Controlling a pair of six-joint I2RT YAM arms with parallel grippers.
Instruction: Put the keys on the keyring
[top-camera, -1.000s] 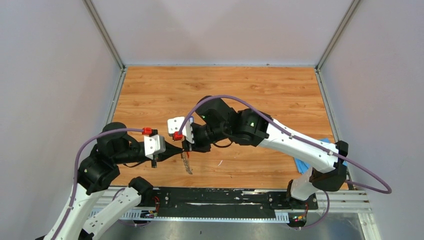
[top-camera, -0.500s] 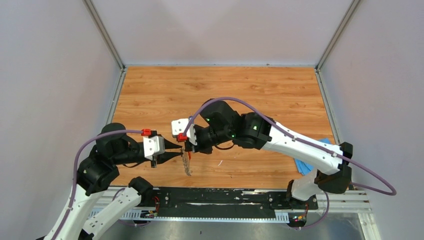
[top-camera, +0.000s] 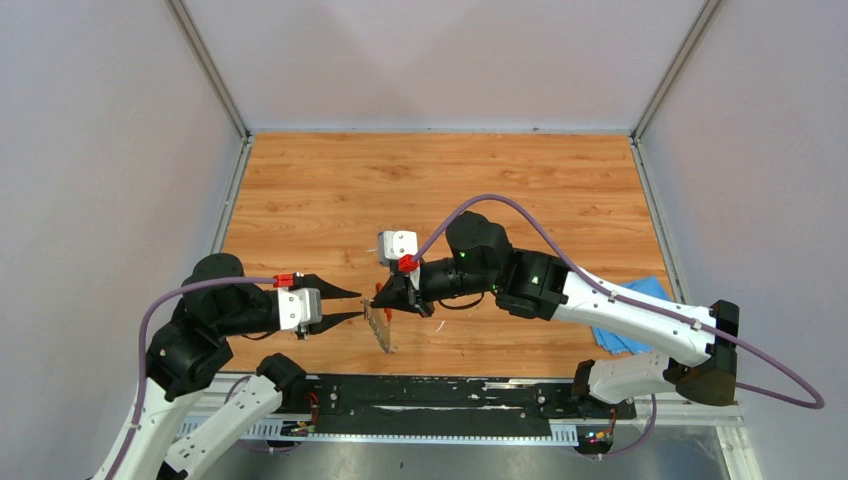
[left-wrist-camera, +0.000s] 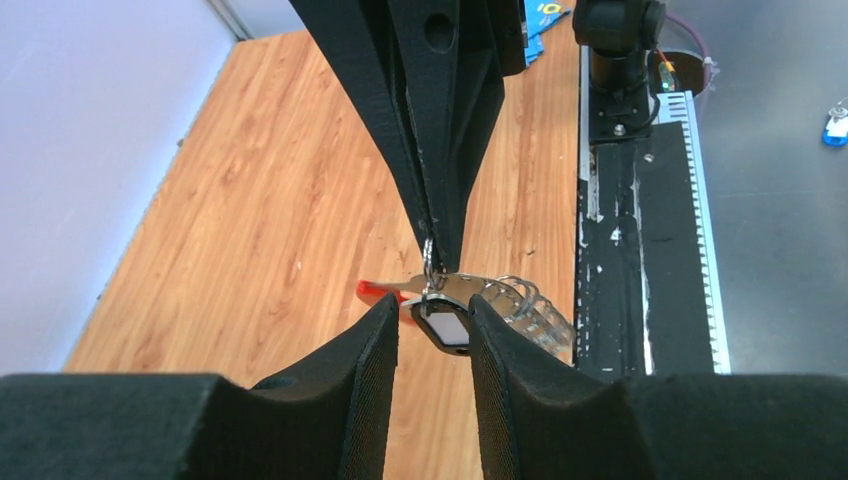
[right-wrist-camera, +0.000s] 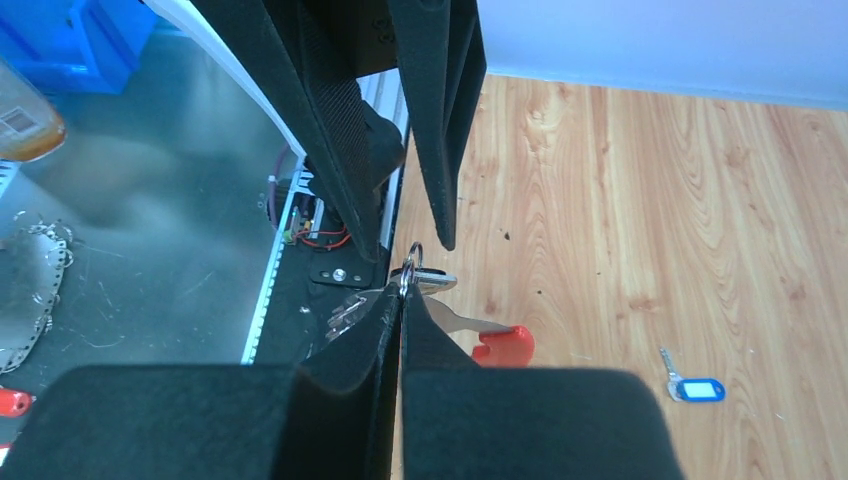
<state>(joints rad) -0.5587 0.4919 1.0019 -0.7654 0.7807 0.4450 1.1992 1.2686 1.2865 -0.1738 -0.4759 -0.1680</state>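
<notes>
The right gripper (right-wrist-camera: 401, 300) is clamped shut on the top of the keyring (left-wrist-camera: 515, 305), which is held hanging above the table (top-camera: 450, 180). The left gripper (left-wrist-camera: 432, 312) is parted, with the black key (left-wrist-camera: 446, 331) framed between its fingers (left-wrist-camera: 365, 375). The blue key (right-wrist-camera: 695, 388) is seen on the table, well apart.

Nothing legible — the white label (right-wrist-camera: 14, 122) on an amber container (right-wrist-camera: 48, 135) (left edge) is too blurred.

Shiny metal keyring (left-wrist-camera: 522, 306), matt wood-grain table (top-camera: 500, 180)
</notes>
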